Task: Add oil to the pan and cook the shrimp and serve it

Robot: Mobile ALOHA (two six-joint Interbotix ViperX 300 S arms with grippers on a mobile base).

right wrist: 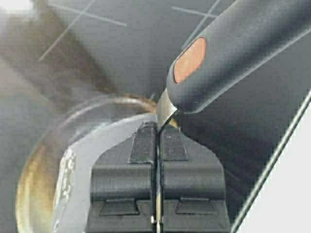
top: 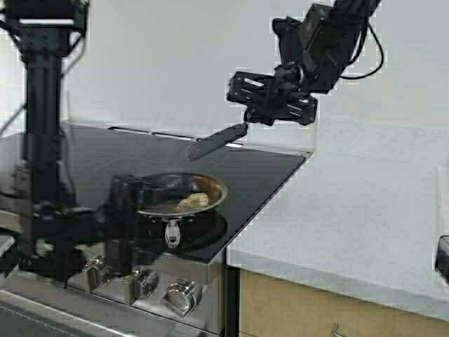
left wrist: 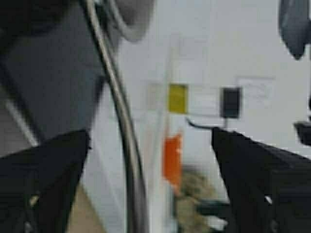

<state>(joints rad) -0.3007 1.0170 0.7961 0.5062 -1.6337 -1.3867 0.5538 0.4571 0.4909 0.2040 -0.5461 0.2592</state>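
The steel pan (top: pixel 212 184) sits on the front of the black cooktop, its handle loop toward me. One pale yellowish shrimp (top: pixel 193 202) lies inside it. My left gripper (top: pixel 125 210) is low at the pan's left side and stands open; in the left wrist view the pan's curved handle runs between its spread fingers (left wrist: pixel 58 165). My right gripper (top: pixel 256 112) hangs high above the cooktop's back right, shut on a dark spatula (top: pixel 217 140) that slants down to the left. Its handle (right wrist: pixel 243 48) shows in the right wrist view above the pan (right wrist: pixel 29 184). The oil is out of view.
Metal stove knobs (top: pixel 182 295) line the front below the pan. The black cooktop (top: pixel 266 168) ends at a white counter (top: pixel 351 210) on the right, with a wall behind. An orange object (left wrist: pixel 172 160) shows far off in the left wrist view.
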